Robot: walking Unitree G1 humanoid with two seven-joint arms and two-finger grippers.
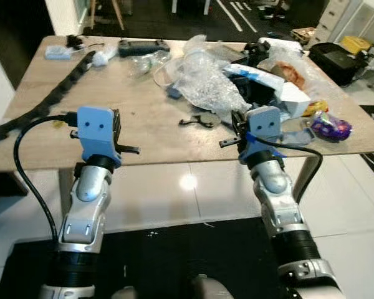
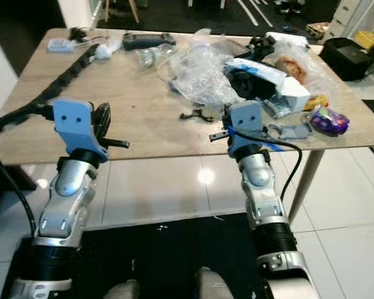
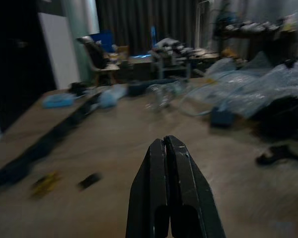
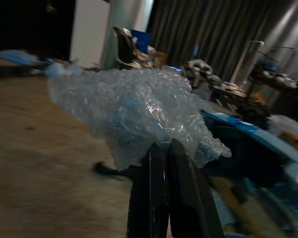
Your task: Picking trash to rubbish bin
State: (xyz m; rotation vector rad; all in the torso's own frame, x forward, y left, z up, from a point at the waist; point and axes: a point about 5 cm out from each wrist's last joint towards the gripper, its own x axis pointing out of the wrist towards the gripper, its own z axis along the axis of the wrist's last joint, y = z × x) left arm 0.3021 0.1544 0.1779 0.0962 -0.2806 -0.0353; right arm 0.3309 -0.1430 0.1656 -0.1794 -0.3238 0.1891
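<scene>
A wooden table [image 1: 143,118] holds a pile of trash. A big crumpled sheet of bubble wrap [image 1: 202,78] hangs over mid-table, with a blue and white packet [image 1: 255,73], a white box [image 1: 294,98] and a purple wrapper [image 1: 330,128] to its right. My right gripper [image 4: 161,145] is shut over the table's front edge, its tips gripping the bubble wrap [image 4: 134,106]. My left gripper [image 3: 165,141] is shut and empty, above bare tabletop at the front left. A clear plastic bottle [image 1: 143,62] lies at the back.
A small black part [image 1: 199,120] lies just ahead of the right gripper. A black cable chain [image 1: 56,93] runs along the table's left side. A black controller [image 1: 143,47] sits at the far edge. A black bag [image 1: 336,59] stands on the floor at the right.
</scene>
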